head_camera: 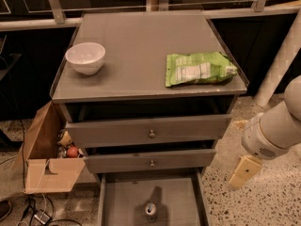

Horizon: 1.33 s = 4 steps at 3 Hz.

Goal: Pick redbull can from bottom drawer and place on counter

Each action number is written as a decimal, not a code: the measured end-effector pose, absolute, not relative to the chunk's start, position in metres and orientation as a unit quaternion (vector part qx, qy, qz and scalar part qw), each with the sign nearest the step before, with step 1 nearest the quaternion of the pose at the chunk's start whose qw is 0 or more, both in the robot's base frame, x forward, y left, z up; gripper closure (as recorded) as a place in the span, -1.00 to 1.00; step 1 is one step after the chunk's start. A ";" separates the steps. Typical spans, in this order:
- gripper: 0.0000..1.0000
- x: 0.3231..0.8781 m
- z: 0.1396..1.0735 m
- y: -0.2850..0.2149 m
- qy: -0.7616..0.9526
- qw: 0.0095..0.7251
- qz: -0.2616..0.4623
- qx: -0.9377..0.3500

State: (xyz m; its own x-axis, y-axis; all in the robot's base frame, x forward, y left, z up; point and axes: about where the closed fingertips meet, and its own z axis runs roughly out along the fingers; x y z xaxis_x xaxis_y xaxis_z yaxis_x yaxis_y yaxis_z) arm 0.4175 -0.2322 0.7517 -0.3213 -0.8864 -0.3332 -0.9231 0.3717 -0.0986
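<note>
The redbull can point(150, 210) stands upright on the floor of the pulled-out bottom drawer point(123, 202), near its front, pull-tab top facing up. The grey counter point(136, 46) tops the cabinet and carries a white bowl and a green bag. My gripper point(244, 171) hangs at the right of the cabinet, beside the bottom drawer's right wall and above the speckled floor, apart from the can. Only one cream-coloured finger shows below the white wrist.
A white bowl point(85, 57) sits at the counter's left and a green snack bag point(199, 68) at its right. The two upper drawers point(150, 132) stand slightly pulled out. A cardboard box point(47, 159) with small items stands left of the cabinet, with cables on the floor beside it.
</note>
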 end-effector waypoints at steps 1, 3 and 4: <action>-1.00 0.417 0.752 -0.232 0.811 0.168 0.055 -0.558; -1.00 0.406 0.658 -0.213 0.798 0.183 0.115 -0.562; -1.00 0.408 0.605 -0.205 0.791 0.189 0.145 -0.564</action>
State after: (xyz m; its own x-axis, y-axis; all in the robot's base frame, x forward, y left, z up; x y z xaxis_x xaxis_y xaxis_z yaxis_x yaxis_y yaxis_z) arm 0.4081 -0.2050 0.6053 -0.2919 -0.8374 -0.4621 -0.9469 0.3210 0.0164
